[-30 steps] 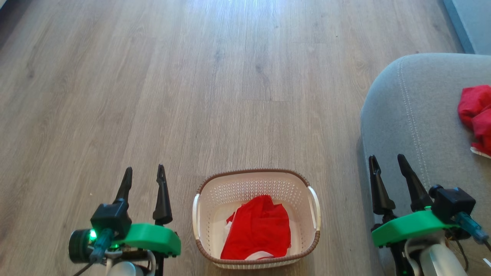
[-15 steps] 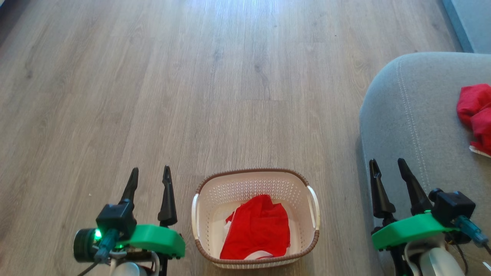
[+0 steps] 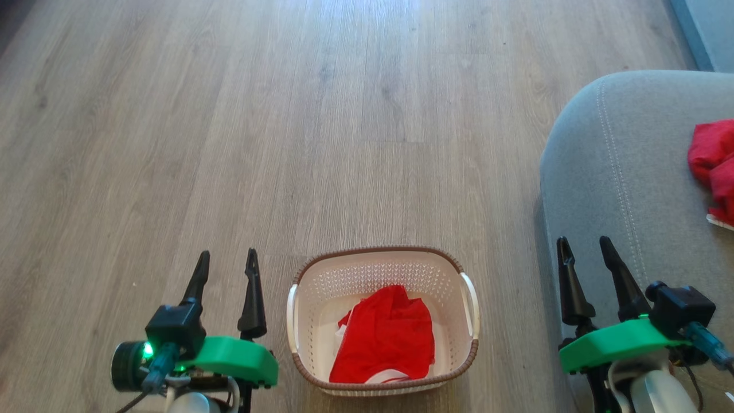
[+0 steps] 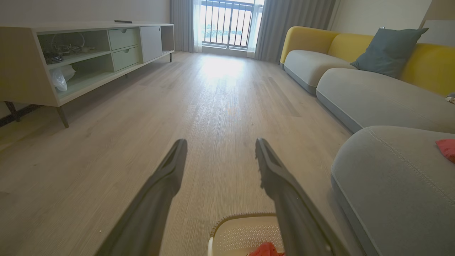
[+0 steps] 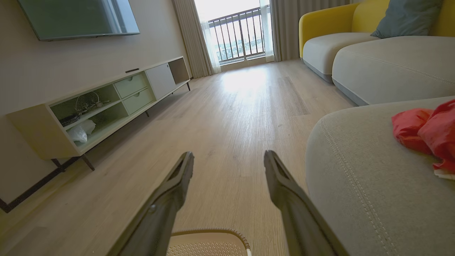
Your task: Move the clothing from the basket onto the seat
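Head view: left hand (image 3: 227, 255) at 7 o'clock and right hand (image 3: 584, 241) at 4 point toward 12, fingers parted, empty. A bright red fabric garment (image 3: 387, 338) lies in the cream perforated plastic basket (image 3: 378, 250) at 6; a second red garment (image 3: 714, 160) rests on the grey upholstered seat (image 3: 625, 172) at 3.

No text, number or brand could be read in any view. A small white patch (image 3: 719, 221) lay at the edge of the red clothing (image 3: 711, 158) on the seat (image 3: 619, 172), to the right of the right gripper (image 3: 584, 242) and a little beyond its fingertips. It was too small to tell whether it carried any writing.
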